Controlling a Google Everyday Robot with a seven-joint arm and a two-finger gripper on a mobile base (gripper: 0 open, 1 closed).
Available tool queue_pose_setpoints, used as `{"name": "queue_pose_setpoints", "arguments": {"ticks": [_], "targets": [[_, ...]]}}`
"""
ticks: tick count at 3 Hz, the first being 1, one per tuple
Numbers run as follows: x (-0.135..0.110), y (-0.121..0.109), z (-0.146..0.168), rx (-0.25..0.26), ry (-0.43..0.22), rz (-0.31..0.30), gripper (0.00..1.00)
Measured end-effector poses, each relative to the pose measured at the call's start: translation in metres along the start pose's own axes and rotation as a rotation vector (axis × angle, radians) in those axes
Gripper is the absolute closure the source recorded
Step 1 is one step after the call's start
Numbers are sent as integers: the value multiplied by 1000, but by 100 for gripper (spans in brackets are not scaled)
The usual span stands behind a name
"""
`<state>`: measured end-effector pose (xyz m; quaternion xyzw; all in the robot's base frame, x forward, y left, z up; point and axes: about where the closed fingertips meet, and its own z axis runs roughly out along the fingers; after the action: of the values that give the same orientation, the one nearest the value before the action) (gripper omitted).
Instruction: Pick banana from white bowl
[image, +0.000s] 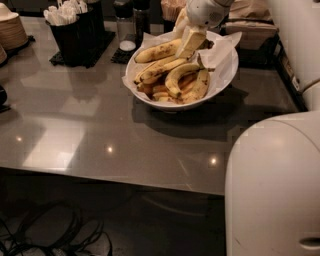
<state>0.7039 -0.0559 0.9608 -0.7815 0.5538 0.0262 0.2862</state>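
Dishes in a tan stack (10, 31) sit at the far left edge of the grey table (100, 130). To their right, at the back, a black holder (75, 37) is packed with white items too small to name, and just beside it stand two dark bottles (131, 17). On the floor below the table's near edge lie dark cables (45, 232).

Right of the middle stands the white bowl (222, 82), lined with white paper (225, 47) and heaped with bananas. The banana (157, 51), freckled with brown, lies along the back of the heap, nearly level, its left tip close to the bowl's left rim. In front of it lie a thinner long banana (160, 69) and a short, strongly curved banana (175, 80).

The claw (189, 47) reaches down from the top of the view into the back of the bowl and sits right at the freckled banana's right end, covering part of it; the rest of the fruit stretches away to the claw's left. Whether the claw is open or closed around that end cannot be told, since the contact is hidden by the claw itself.

The robot's white body (272, 190) fills the lower right corner, and its arm (300, 40) rises along the right edge
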Motion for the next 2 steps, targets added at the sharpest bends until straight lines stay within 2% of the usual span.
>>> {"name": "queue_pose_setpoints", "arguments": {"ticks": [1,2], "targets": [[-5,28,-31,49,-120,28,100],[-4,64,-64,128,-221,64,100]]}}
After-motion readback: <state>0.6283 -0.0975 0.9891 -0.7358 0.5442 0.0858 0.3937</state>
